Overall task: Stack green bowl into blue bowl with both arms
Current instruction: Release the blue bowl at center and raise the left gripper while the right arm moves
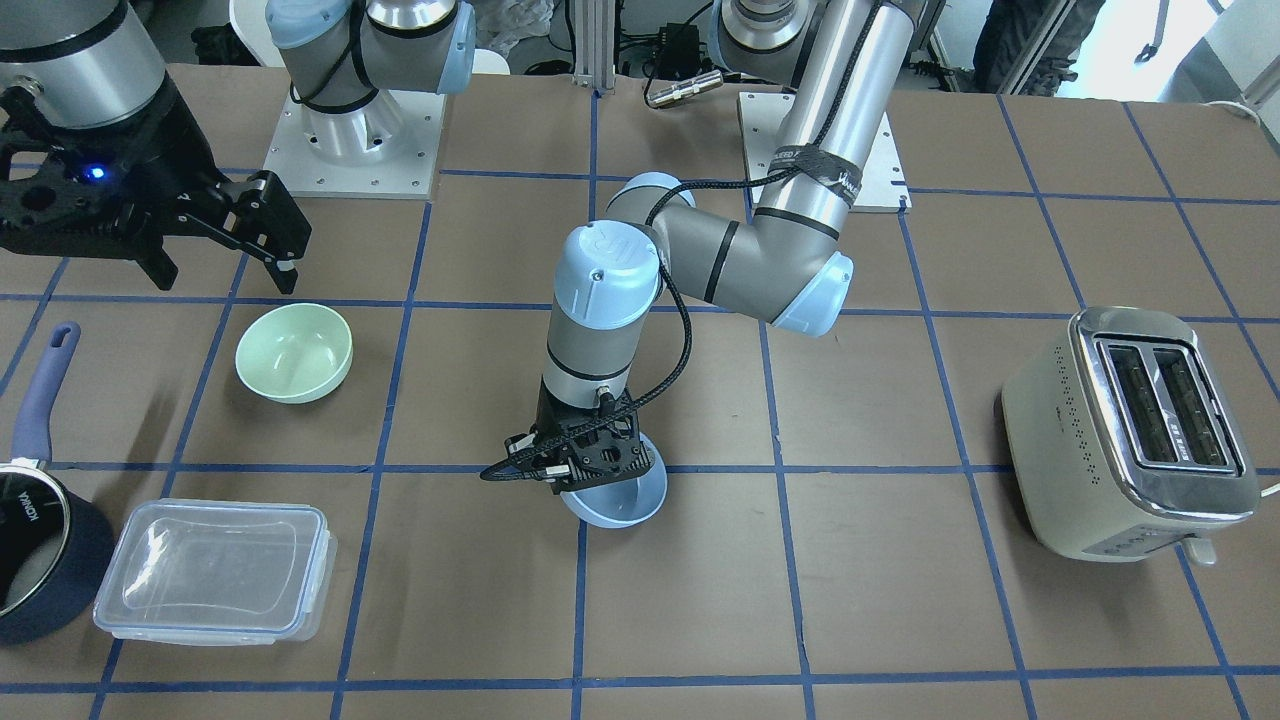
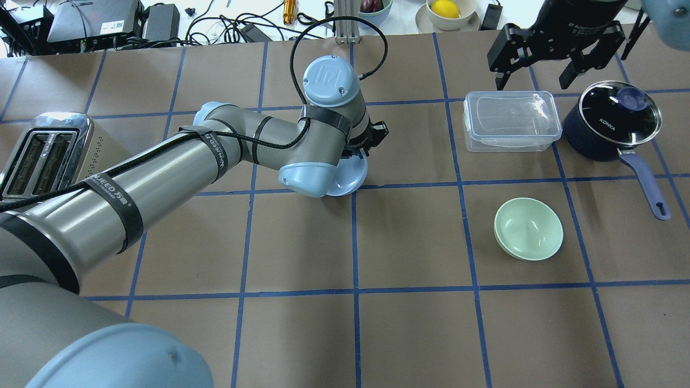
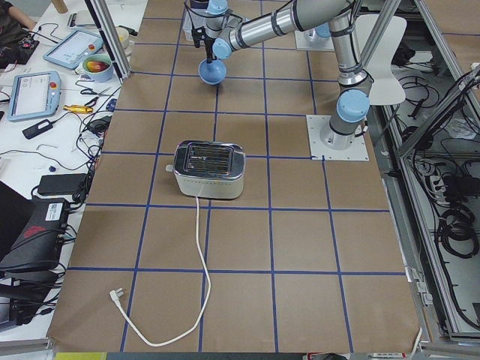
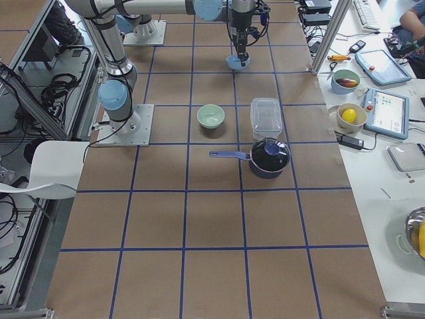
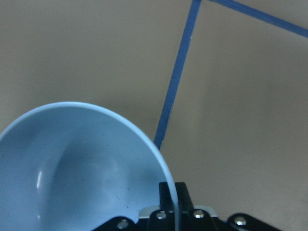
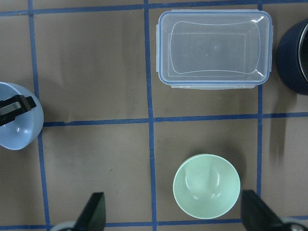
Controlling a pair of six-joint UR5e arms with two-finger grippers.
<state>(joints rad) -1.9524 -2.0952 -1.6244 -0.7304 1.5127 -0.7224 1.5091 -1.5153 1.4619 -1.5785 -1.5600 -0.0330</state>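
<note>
The blue bowl [image 1: 622, 505] hangs tilted near the table's middle, gripped at its rim by my left gripper [image 1: 590, 468], which is shut on it. The bowl also shows in the overhead view [image 2: 351, 178] and fills the lower left of the left wrist view [image 5: 72, 173]. The green bowl [image 1: 293, 352] sits upright and empty on the table, seen overhead [image 2: 529, 228]. My right gripper [image 1: 222, 255] is open and empty, held high, and looks down on the green bowl [image 6: 207, 185]. In the right wrist view its fingertips [image 6: 96, 211] show at the bottom edge.
A clear lidded plastic container [image 2: 511, 120] and a dark saucepan [image 2: 612, 121] with a blue handle stand beyond the green bowl. A cream toaster [image 2: 46, 156] stands on my left side. Blue tape lines grid the brown table.
</note>
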